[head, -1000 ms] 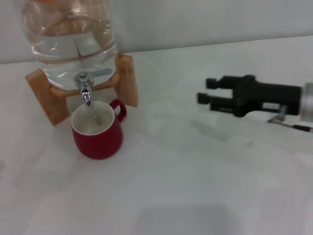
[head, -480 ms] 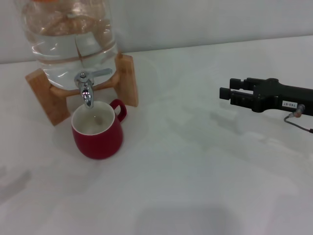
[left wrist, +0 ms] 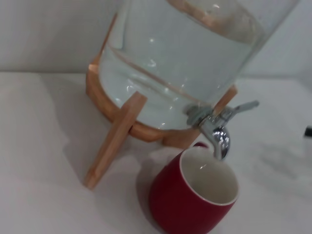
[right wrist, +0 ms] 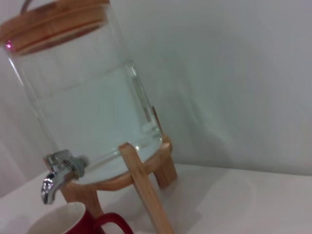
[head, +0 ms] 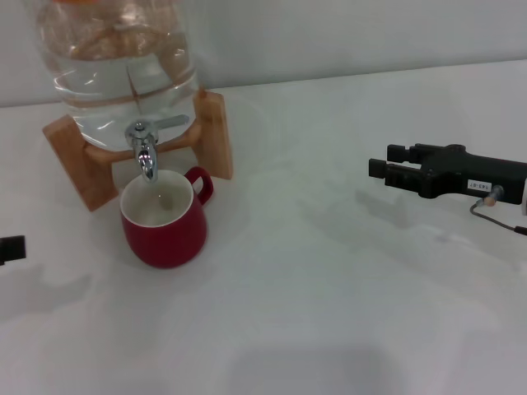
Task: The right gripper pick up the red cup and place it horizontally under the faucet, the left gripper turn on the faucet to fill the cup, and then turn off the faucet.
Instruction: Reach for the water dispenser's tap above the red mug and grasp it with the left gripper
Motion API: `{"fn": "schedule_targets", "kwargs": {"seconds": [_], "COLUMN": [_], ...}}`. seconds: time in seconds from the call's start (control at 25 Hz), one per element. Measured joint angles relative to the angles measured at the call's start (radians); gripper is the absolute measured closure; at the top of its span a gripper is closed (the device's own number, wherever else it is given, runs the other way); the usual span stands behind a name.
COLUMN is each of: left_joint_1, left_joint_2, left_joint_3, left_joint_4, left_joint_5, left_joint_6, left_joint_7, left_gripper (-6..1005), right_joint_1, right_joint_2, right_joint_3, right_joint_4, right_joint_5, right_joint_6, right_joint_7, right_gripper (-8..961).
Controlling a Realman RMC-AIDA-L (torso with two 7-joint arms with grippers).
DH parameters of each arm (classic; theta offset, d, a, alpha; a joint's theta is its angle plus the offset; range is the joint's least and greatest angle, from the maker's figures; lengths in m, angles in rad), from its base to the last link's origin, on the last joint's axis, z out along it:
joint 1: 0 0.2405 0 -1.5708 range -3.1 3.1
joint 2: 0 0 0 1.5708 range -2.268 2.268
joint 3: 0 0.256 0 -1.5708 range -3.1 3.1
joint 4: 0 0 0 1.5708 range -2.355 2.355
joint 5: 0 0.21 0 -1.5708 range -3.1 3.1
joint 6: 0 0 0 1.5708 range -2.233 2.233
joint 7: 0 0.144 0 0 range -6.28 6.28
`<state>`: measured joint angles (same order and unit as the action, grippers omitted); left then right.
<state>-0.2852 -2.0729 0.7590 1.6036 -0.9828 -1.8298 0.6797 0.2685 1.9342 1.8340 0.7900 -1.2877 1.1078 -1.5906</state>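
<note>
The red cup (head: 163,220) stands upright on the white table with its handle toward the back right. Its mouth sits right under the spout of the chrome faucet (head: 146,150). I see no water running. In the left wrist view the red cup (left wrist: 194,199) and the faucet (left wrist: 217,132) are close by. The right wrist view shows the faucet (right wrist: 54,176) and the cup's rim (right wrist: 68,220). My right gripper (head: 381,161) hovers far to the right of the cup, open and empty. A black tip of my left gripper (head: 11,248) shows at the left edge.
The glass jar (head: 119,66) holds water and rests on a wooden stand (head: 212,136) at the back left. A white wall rises behind the table (head: 313,313).
My right gripper pulled back to the right, away from the cup, and is still moving. My left gripper has come into view at the left edge. Cup and faucet are unmoved.
</note>
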Motion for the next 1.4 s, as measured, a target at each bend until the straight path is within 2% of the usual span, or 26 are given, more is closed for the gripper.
{"fn": "schedule_targets", "kwargs": {"seconds": [0.16, 0.32, 0.6, 0.8, 1.0, 1.4], "left_joint_1": [-0.053, -0.113, -0.214, -0.241, -0.264, -0.314], "left_joint_2": [0.001, 0.0, -0.001, -0.002, -0.003, -0.005], "left_joint_3": [0.121, 0.223, 0.348, 0.465, 0.529, 0.557], "left_joint_4": [0.126, 0.2, 0.254, 0.287, 0.297, 0.286], "left_joint_5": [0.112, 0.208, 0.348, 0.443, 0.444, 0.367], "left_joint_6": [-0.002, -0.001, 0.03, 0.092, 0.156, 0.189], "left_joint_7": [-0.076, -0.106, -0.099, -0.082, -0.043, 0.012], "left_gripper": [107, 107, 107, 107, 107, 107], "right_joint_1": [0.002, 0.004, 0.005, 0.005, 0.006, 0.017], "right_joint_2": [0.002, 0.007, 0.021, 0.026, 0.027, 0.026], "right_joint_3": [-0.006, -0.006, -0.003, 0.001, 0.002, 0.004], "right_joint_4": [-0.018, -0.035, -0.036, -0.037, -0.037, -0.038], "right_joint_5": [-0.005, -0.02, -0.045, -0.045, -0.045, -0.045], "right_joint_6": [-0.022, -0.043, -0.061, -0.062, -0.062, -0.062], "right_joint_7": [0.0, 0.0, 0.006, 0.006, 0.006, 0.006], "right_gripper": [424, 424, 424, 424, 424, 424]}}
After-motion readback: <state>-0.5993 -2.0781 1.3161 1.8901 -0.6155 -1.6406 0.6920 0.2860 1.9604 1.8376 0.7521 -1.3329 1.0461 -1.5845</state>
